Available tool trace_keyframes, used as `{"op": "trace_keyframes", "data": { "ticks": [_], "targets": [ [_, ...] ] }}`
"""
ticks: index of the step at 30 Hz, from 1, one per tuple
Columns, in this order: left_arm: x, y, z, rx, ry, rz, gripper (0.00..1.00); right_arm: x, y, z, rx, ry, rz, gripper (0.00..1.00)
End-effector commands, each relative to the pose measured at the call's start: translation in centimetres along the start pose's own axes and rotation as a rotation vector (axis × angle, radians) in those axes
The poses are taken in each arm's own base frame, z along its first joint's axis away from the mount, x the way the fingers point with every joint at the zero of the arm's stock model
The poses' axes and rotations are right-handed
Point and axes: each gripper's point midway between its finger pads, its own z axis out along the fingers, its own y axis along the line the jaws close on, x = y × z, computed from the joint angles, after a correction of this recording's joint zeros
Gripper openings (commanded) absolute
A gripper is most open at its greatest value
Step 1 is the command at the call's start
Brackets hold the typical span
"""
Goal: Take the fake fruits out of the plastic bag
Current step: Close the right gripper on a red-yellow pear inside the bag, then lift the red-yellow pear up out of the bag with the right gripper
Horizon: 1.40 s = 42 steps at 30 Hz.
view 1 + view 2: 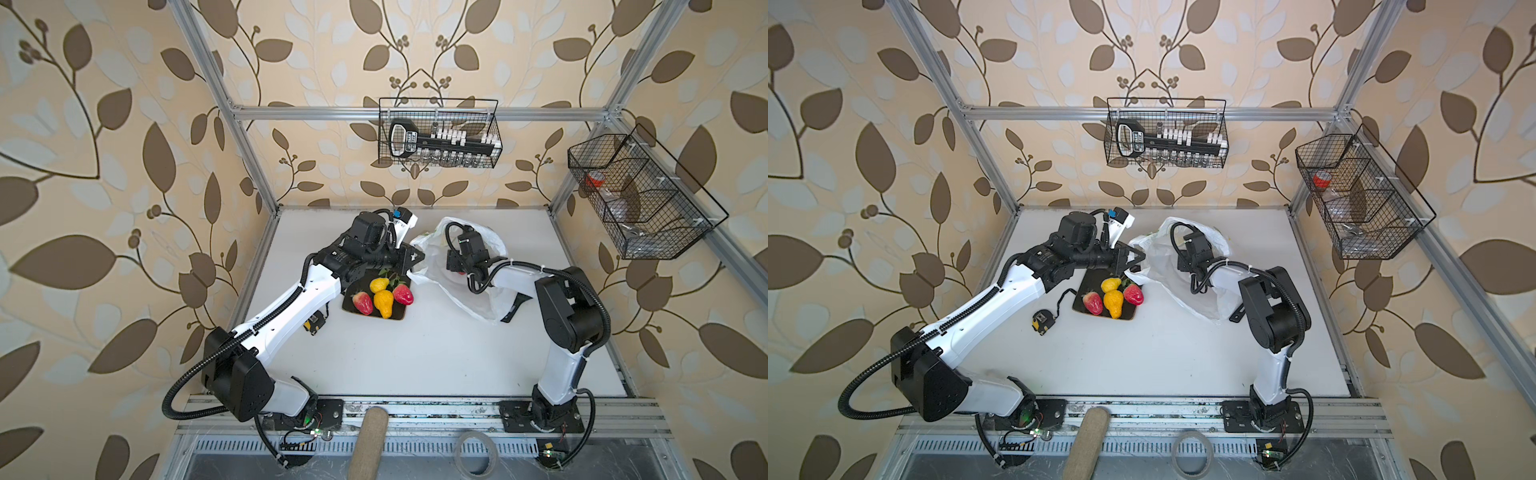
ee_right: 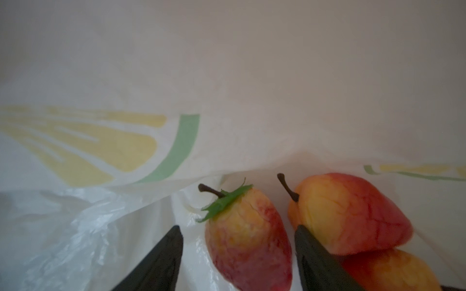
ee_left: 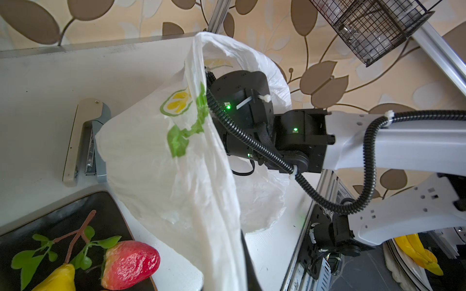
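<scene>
Four fake fruits (image 1: 382, 297) sit on the dark plate (image 1: 397, 312). At least three more lie inside the plastic bag (image 3: 156, 161), and we see them only in the right wrist view.

Right gripper (image 2: 237, 226): jaws wide, straddling a strawberry (image 2: 248, 241).

Left gripper (image 1: 1136, 257): pinched on the bag's edge.

We advise closing squarely on the strawberry, clear of the film.

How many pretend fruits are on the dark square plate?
4: a yellow lemon at the back, a yellow-orange pear in front, one red strawberry beside the left arm, another red strawberry nearer the white plastic bag. The arm hides some of the plate.
</scene>
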Motion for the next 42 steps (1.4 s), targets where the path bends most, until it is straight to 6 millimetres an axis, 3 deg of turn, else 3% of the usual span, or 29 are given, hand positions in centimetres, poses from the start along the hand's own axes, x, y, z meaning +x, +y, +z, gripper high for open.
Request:
{"op": "trace_keyframes", "data": {
  "ticks": [1, 9, 16, 22, 28, 30, 39, 42],
  "targets": [
    [-0.5, -0.6, -0.3, 0.009, -0.02, 0.039, 0.0, 1.0, 0.0, 1.1, 0.015, 0.042, -0.023, 0.71],
    [-0.4, -0.1, -0.1, -0.016, -0.014, 0.031, 0.0, 2.2, 0.3, 2.3, 0.003, 0.084, -0.031, 0.69],
    [-0.5, 0.2, -0.2, -0.036, -0.02, 0.028, 0.0, 1.7, 0.6, 1.6, -0.012, 0.073, -0.037, 0.51],
    [-0.9, 1.0, -0.1, -0.079, -0.042, 0.015, 0.0, 0.4, 0.9, -1.8, -0.057, 0.024, -0.049, 0.45],
    [-1.5, 1.3, 0.6, -0.075, -0.06, 0.01, 0.0, 0.8, 2.1, -5.8, -0.174, -0.003, -0.055, 0.44],
    [-1.2, 2.1, 1.8, -0.086, -0.039, -0.005, 0.0, 0.7, 2.7, -7.3, -0.221, -0.02, -0.055, 0.44],
    [-2.1, 3.4, 3.4, -0.112, -0.058, -0.027, 0.0, 0.4, 4.5, -12.9, -0.378, -0.084, -0.082, 0.44],
    [-1.7, 3.8, 4.2, -0.108, -0.045, -0.043, 0.0, 0.3, 4.2, -14.5, -0.386, -0.116, -0.085, 0.43]
  ]
}}
